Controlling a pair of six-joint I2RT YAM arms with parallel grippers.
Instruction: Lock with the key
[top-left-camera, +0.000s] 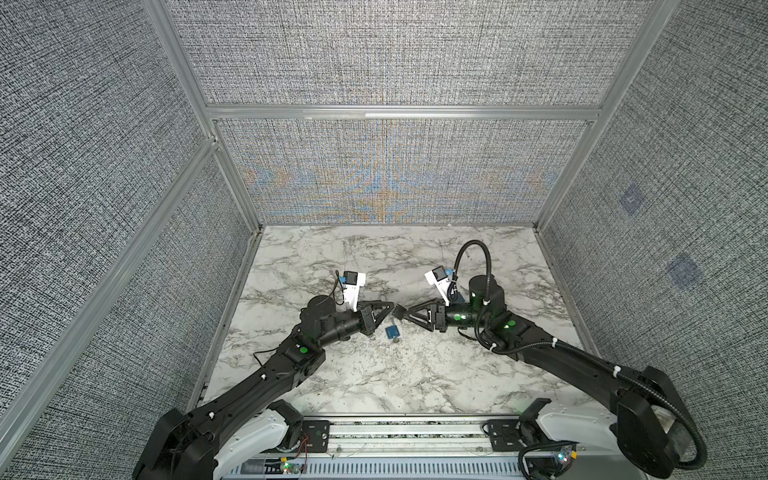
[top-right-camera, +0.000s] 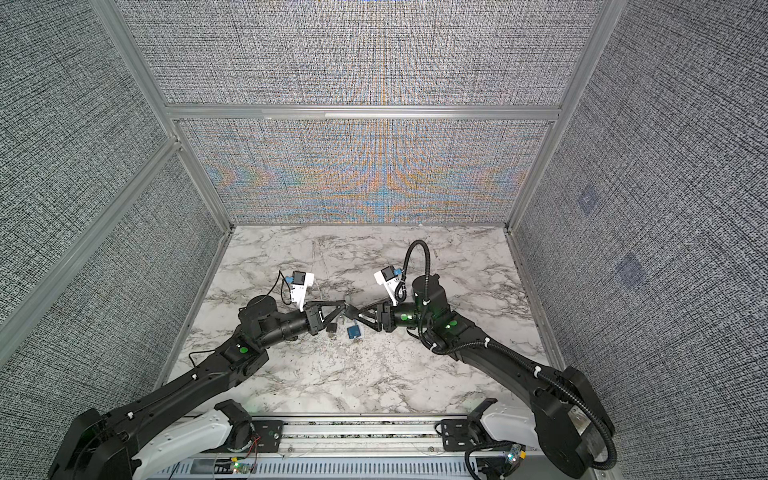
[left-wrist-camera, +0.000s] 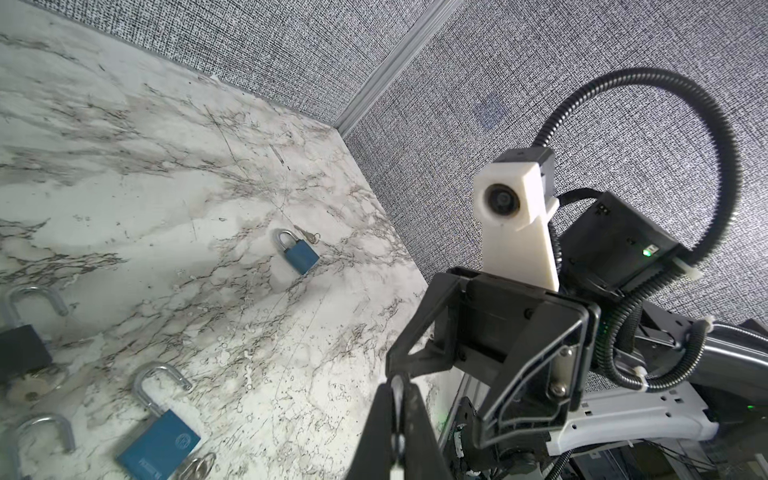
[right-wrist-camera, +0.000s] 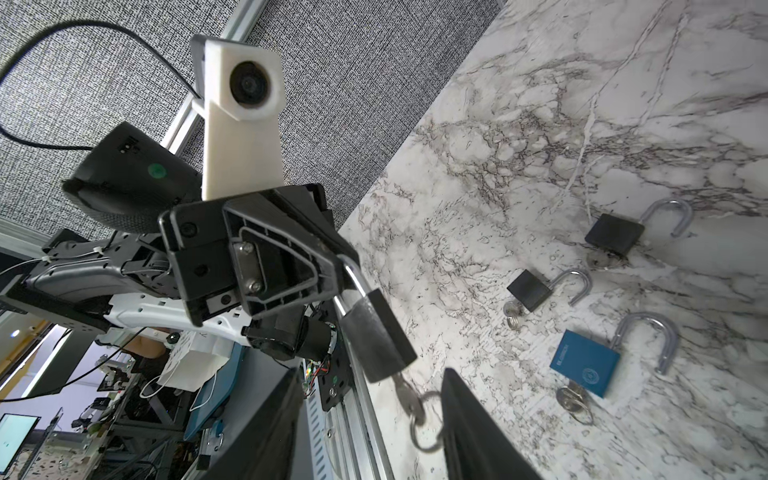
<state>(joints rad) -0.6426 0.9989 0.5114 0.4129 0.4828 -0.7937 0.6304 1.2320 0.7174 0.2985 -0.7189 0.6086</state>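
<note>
Fingers (right-wrist-camera: 469, 419) of the right gripper (right-wrist-camera: 374, 374) are spread with nothing pinched. Hanging right between them is the key (right-wrist-camera: 405, 395), seated in the underside of the black padlock (right-wrist-camera: 378, 336), its split ring (right-wrist-camera: 424, 428) dangling just beside one finger. Just beyond, the left gripper (right-wrist-camera: 337, 270) is pressed together on the shackle (right-wrist-camera: 355, 282), so the lock is up in the air between the two arms, clear of the marble table (right-wrist-camera: 540, 124). Both shackle legs seem to meet the body, though whether it has latched I cannot tell. As I read it, the move now is to close on the flat bow of the key, not the ring. Take it squarely and close to the lock body, then roll the wrist about the key's own axis. One thing to watch: the lock is held by the shackle alone, so the body may swing with the turn, and that calls for a firm left grip. Off to the side of the fingers, down on the marble, lie a second black padlock (right-wrist-camera: 530, 291), a third black padlock (right-wrist-camera: 615, 235) and a blue padlock (right-wrist-camera: 586, 370), shackles open, keys at their undersides.
</note>
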